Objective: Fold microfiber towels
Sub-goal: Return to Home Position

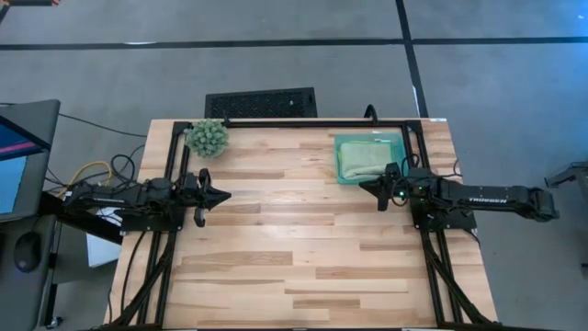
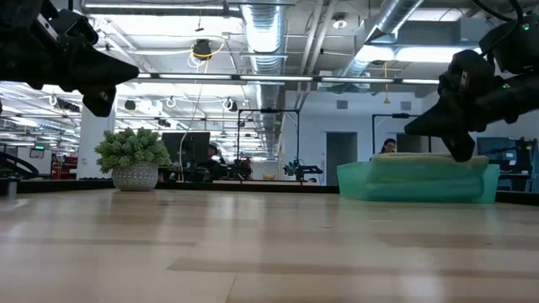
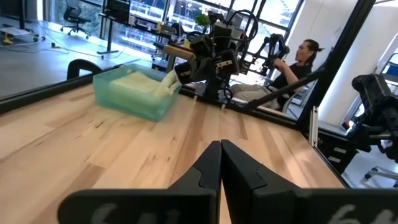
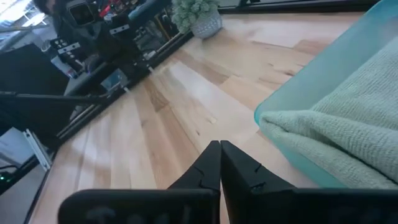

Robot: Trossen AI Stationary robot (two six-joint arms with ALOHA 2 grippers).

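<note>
Open table [image 1: 294, 244] middle; plant [image 1: 208, 137] and tray [image 1: 337, 164] of towels [image 1: 367, 158] near far edge.

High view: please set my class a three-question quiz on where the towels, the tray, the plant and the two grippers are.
1. True or false: the folded towels lie inside the teal tray.
2. Fill the gap: the left gripper and the right gripper both have their fingers ____ and hold nothing.
3. Choose one. The plant stands:
A. on the table, on the left gripper's side
B. inside the teal tray
C. on the folded towels

Key: 1 true; 2 shut; 3 A.
</note>
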